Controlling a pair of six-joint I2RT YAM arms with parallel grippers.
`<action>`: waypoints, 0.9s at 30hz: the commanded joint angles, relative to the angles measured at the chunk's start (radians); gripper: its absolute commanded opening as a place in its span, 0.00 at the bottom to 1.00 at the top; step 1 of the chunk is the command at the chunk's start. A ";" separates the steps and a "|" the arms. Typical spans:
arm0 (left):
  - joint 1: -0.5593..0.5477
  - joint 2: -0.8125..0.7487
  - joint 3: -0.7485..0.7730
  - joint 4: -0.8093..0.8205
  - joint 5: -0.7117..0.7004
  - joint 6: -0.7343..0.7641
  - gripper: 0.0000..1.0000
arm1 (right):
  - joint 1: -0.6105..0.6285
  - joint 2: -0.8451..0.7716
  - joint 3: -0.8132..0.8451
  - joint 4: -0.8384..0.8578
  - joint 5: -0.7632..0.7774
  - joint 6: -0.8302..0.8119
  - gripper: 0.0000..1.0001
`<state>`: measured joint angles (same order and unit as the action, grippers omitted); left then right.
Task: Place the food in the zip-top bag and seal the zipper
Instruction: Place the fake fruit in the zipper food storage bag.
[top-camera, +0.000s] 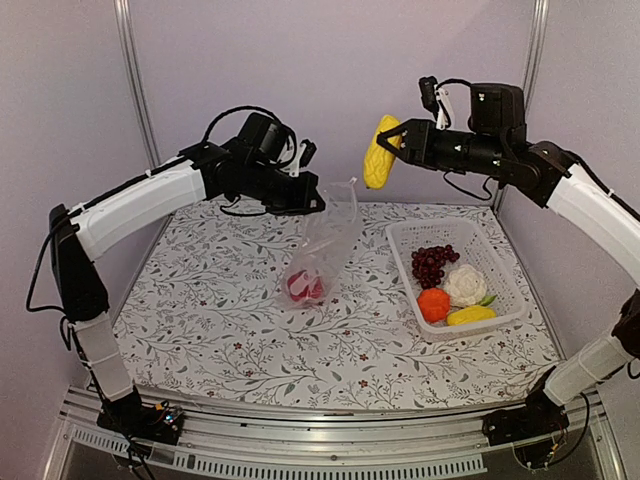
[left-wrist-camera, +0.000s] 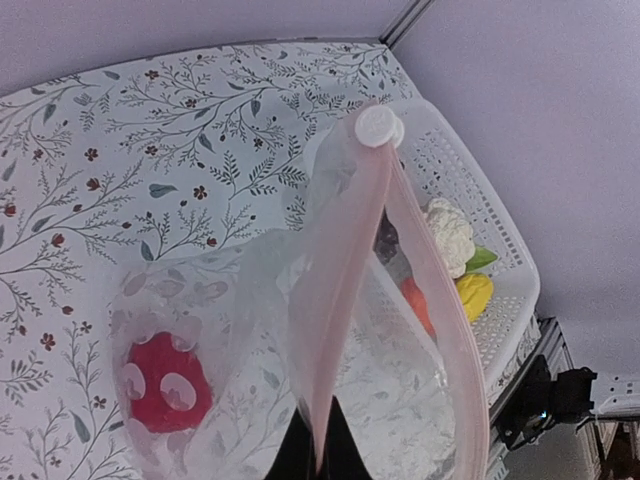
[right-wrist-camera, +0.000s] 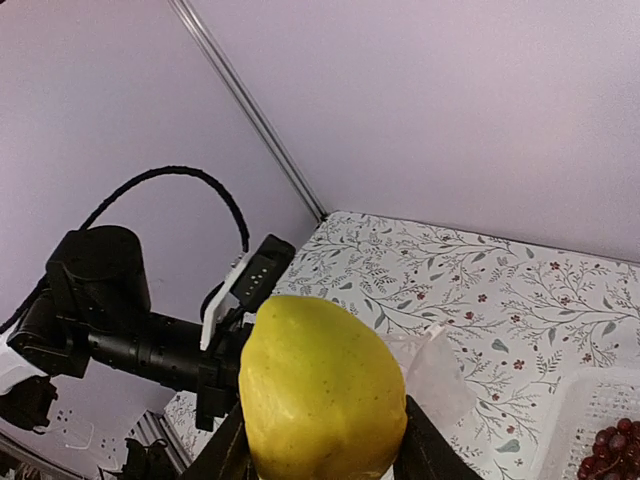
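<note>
— Above the floral cloth, what do I hold?
— My right gripper grasps corn aloft; my left gripper clenches the bag. Left wrist view shows pepper inside. Lilac walls.

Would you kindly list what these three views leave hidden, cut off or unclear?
Left wrist view: the bottom edge cuts off the left gripper; only its dark tips show, pinching the zip-top bag.
Left wrist view: crinkled plastic blurs the red pepper.
Right wrist view: the corn hides the right gripper pads and most of the bag.
Right wrist view: the lower right corner cuts off the basket and grapes.
</note>
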<state>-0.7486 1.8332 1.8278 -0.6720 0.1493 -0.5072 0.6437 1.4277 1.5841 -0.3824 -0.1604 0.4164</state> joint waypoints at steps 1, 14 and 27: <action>0.014 0.006 0.019 0.035 0.028 -0.030 0.00 | 0.075 0.103 0.093 0.051 -0.027 -0.010 0.32; 0.014 -0.047 -0.016 0.044 0.023 -0.043 0.00 | 0.143 0.282 0.090 0.091 0.068 -0.066 0.35; 0.014 -0.068 -0.043 0.061 0.008 -0.046 0.00 | 0.142 0.252 0.144 -0.063 0.172 -0.045 0.75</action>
<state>-0.7448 1.7935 1.8050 -0.6323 0.1677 -0.5514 0.7792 1.7119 1.6764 -0.3515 -0.0723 0.3542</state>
